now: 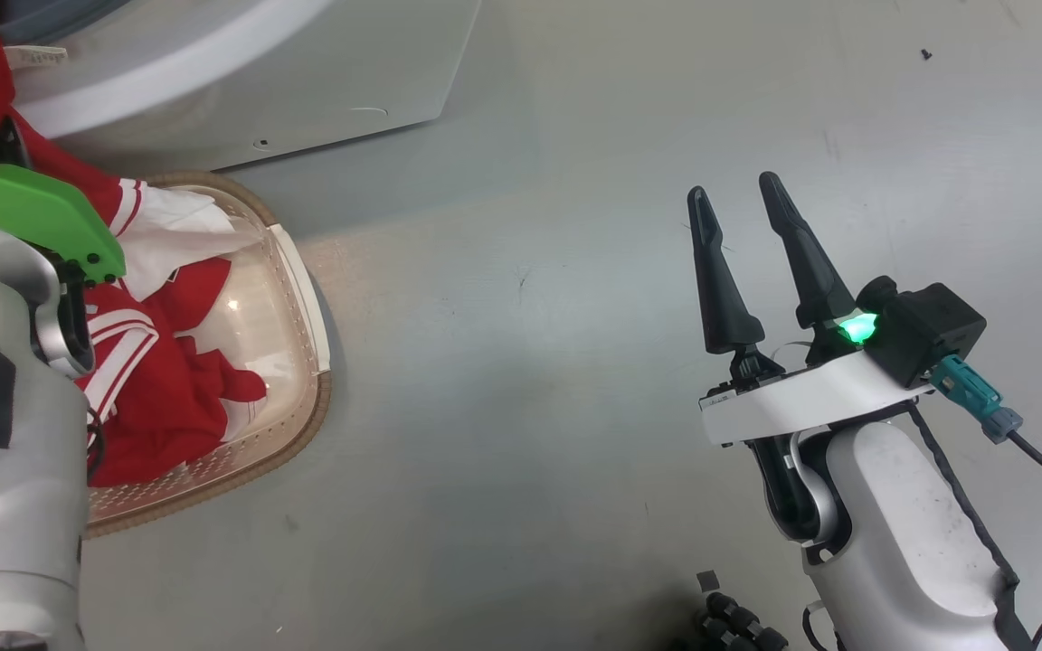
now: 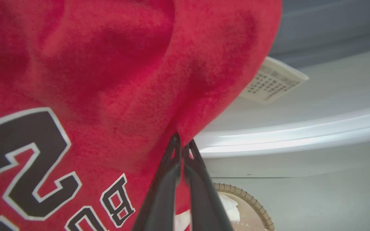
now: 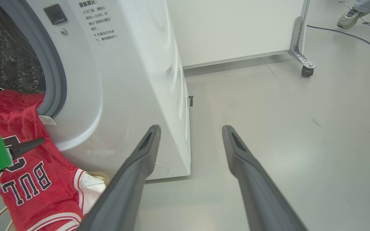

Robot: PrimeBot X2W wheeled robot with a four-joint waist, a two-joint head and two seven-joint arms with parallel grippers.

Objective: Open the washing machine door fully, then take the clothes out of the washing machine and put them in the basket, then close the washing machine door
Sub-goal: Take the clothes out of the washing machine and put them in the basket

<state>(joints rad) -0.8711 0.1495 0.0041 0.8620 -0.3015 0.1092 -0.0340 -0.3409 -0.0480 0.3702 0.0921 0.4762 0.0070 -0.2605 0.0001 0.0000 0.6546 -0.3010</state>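
Observation:
A red jersey, the clothes (image 1: 159,398) (image 3: 21,109), hangs from the washing machine (image 3: 124,80) drum opening down into the cream basket (image 1: 304,425) on the floor below. My left gripper (image 2: 181,141) (image 3: 40,140) is shut on a fold of the red cloth (image 2: 108,96) just in front of the machine's white front (image 2: 300,128), above the basket rim (image 2: 252,202). Off to the right, my right gripper (image 1: 734,188) (image 3: 191,128) is open over bare floor with nothing between its fingers. The washing machine door is out of view.
The machine's white base (image 1: 304,81) stands directly behind the basket. A white panel on a caster leg (image 3: 307,69) stands behind the machine, with a cable on the floor and a person's shoe (image 3: 348,17) at the far right. Grey floor stretches around the right gripper.

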